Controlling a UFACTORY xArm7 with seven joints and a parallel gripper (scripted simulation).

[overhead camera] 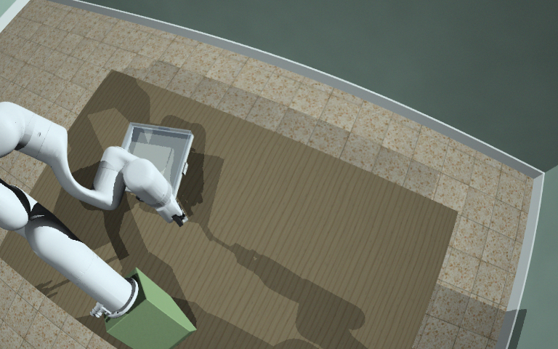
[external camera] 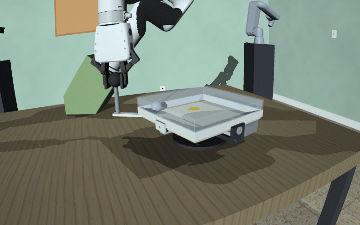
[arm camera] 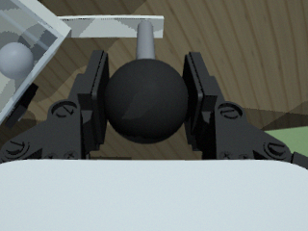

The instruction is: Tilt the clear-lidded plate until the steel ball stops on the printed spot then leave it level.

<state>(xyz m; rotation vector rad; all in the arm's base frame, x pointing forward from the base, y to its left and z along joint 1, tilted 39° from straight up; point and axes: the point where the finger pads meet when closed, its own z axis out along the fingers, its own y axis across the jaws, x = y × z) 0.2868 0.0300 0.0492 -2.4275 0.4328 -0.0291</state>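
Observation:
The clear-lidded plate sits on a dark round base on the wooden table, tilted. The steel ball rests in the plate's far left corner; it also shows in the wrist view. The yellow printed spot is near the plate's middle, well apart from the ball. A grey rod with a black knob rises from a white arm at the plate's left corner. My gripper is shut on the black knob. In the overhead view the plate is partly hidden by my arm.
A green block holds my arm's base behind the handle. A second grey arm on a dark pedestal stands at the back right. The table's near edge runs along the front right.

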